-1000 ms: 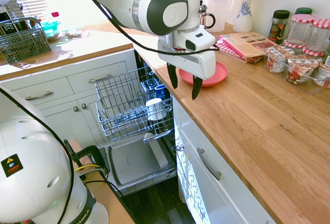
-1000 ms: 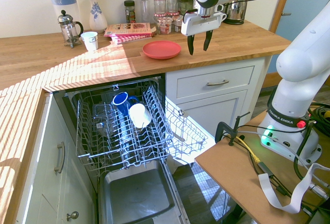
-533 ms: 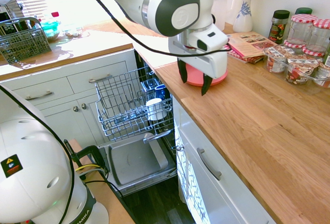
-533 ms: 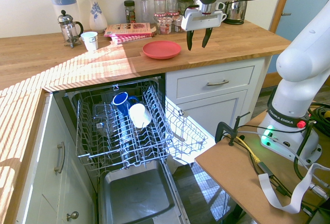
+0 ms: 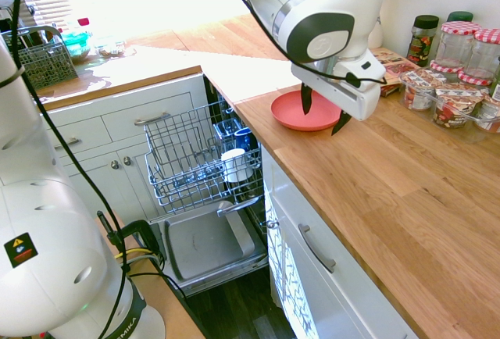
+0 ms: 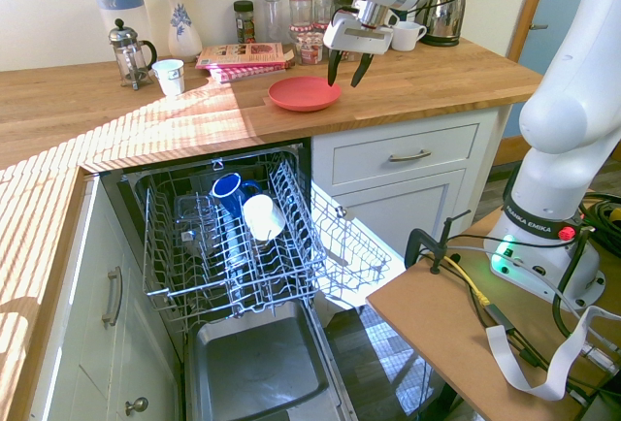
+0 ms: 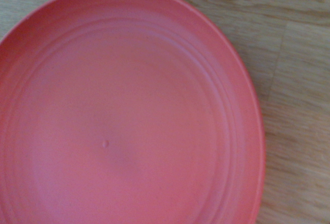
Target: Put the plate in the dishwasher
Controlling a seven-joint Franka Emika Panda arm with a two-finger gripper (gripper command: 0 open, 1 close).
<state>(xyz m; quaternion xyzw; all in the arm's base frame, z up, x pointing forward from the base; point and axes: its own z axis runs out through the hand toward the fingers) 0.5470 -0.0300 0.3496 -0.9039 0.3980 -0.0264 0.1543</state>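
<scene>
Coral-red plate point(image 5: 303, 110) is lying flat on the wooden surface point(image 5: 406, 190) beside the open dishwasher point(image 6: 233, 246), its matte face filling the wrist view with edges cut off, while the gripper point(image 5: 321, 112) jaws are hanging spread wide over its rim, holding nothing; legible writing on the arm's base: "FRANKA EMIKA".

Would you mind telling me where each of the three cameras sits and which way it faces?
First exterior view: beside the arm's base, looking along the counter at the plate, the open dishwasher and the jam jars; base, arm and gripper show.
Second exterior view: opposite, facing the back wall over the dishwasher; arm and base at right, jaws open.
Wrist view: straight down at the plate from close by; no robot part visible.
Shared: both exterior views show plate, rack and gripper.
</scene>
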